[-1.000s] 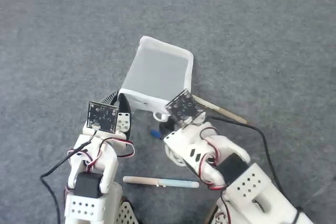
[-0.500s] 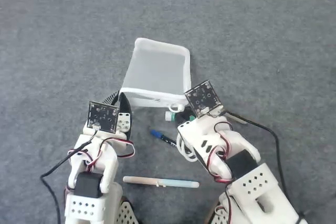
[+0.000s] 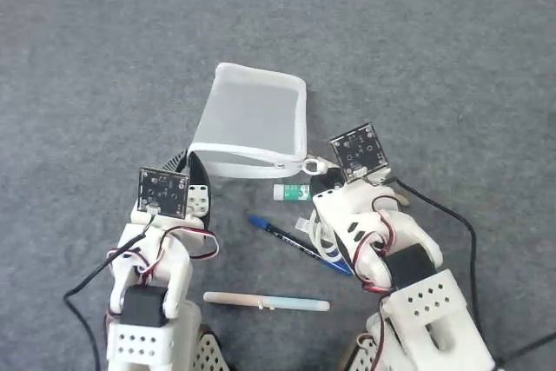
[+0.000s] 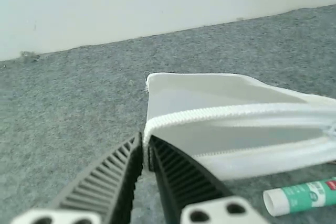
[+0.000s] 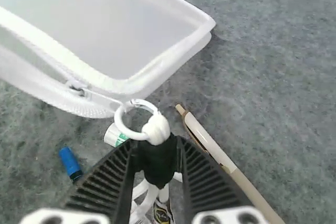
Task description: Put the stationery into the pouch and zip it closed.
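Note:
The white pouch (image 3: pixel 252 119) lies on the grey mat with its zip edge toward the arms. My left gripper (image 3: pixel 193 173) is shut on the pouch's near corner (image 4: pixel 148 129). My right gripper (image 3: pixel 318 173) is shut on the zipper pull (image 5: pixel 155 153), a black tab on a white ring (image 5: pixel 134 120), at the pouch's other near corner. A green-and-white tube (image 3: pixel 292 192) lies just in front of the zip, also seen as the tube (image 4: pixel 302 196). On the mat between the arms lies a blue pen (image 3: pixel 300 245). A beige pen (image 5: pixel 210 148) lies beside the right gripper.
A pastel pen (image 3: pixel 266 302) lies near the front edge between the two arm bases. A black cable (image 3: pixel 452 215) runs along the right arm. Open grey mat (image 3: pixel 452 67) stretches behind and to both sides of the pouch.
My right gripper has moved right along the pouch's front edge with the zipper pull. The pouch shifted slightly back and left. The tube and blue pen came out from under the arm.

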{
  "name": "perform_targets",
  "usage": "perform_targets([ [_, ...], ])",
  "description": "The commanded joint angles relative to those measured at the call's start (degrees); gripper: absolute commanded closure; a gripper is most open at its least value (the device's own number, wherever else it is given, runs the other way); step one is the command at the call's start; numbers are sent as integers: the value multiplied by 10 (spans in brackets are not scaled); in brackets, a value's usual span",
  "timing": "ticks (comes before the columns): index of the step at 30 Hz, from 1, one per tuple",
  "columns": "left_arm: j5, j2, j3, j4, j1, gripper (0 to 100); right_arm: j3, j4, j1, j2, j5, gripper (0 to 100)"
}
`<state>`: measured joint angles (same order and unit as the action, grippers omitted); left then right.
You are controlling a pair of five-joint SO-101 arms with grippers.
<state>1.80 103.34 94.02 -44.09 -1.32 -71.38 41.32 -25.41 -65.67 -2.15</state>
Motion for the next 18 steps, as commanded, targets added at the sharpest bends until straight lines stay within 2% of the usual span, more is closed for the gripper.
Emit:
perform_targets([
  [1,8,11,-31,-2,-9,987,32,0,16,-15,2,991],
  [18,8,11,-30,-2,-8,985,41,15,11,-15,-4,991],
])
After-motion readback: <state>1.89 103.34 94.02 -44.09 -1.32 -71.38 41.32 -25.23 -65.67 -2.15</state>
